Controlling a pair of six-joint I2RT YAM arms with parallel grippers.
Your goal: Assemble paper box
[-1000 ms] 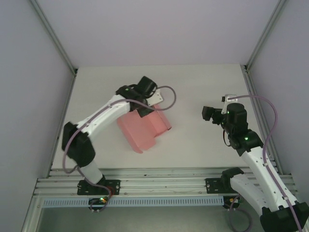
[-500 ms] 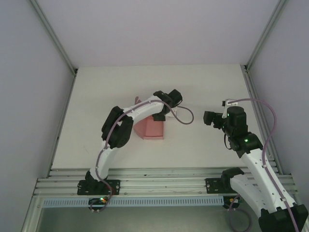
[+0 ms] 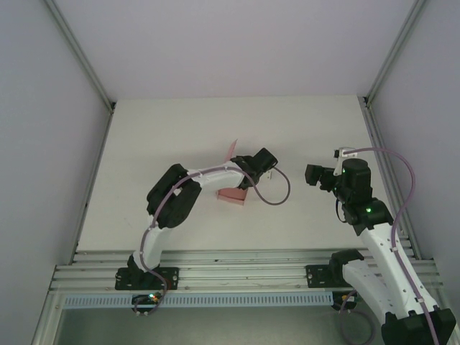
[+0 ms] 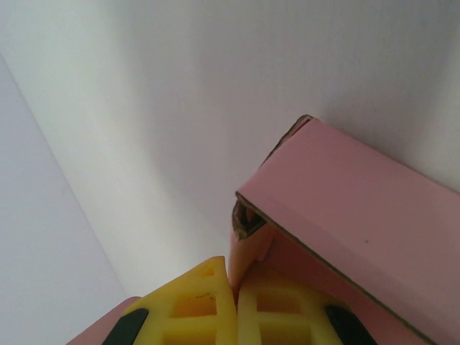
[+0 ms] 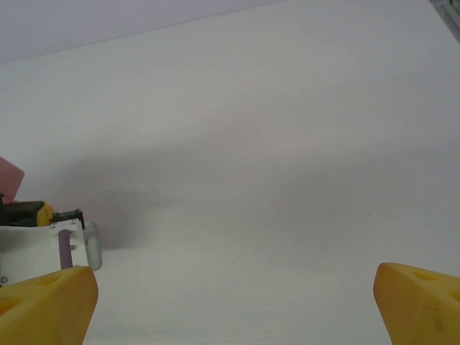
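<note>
Top external view, working outward from the rail at the near edge: the right claw hangs over bare table at mid-depth on the right. Its yellow fingers are spread as wide as they go, with nothing between them. Level with it, near the middle of the table, the left claw is pinched fully together on the paper box. The left wrist view shows the 2 yellow fingertips meeting with an edge of pink card rising between them. Just past that pinch, 1 panel is folded over like a roof, and a dark gap shows under its corner. Farther back, 1 flap sticks up loose toward the far wall. The box sits partly under the left claw and well apart from the right claw. I judge the task to be in its middle stage: the card is creased and partly raised into shape, but not closed. The loose flap has yet to be folded down, the open corner tucked in, and the right claw has no part of the box in hand.
</note>
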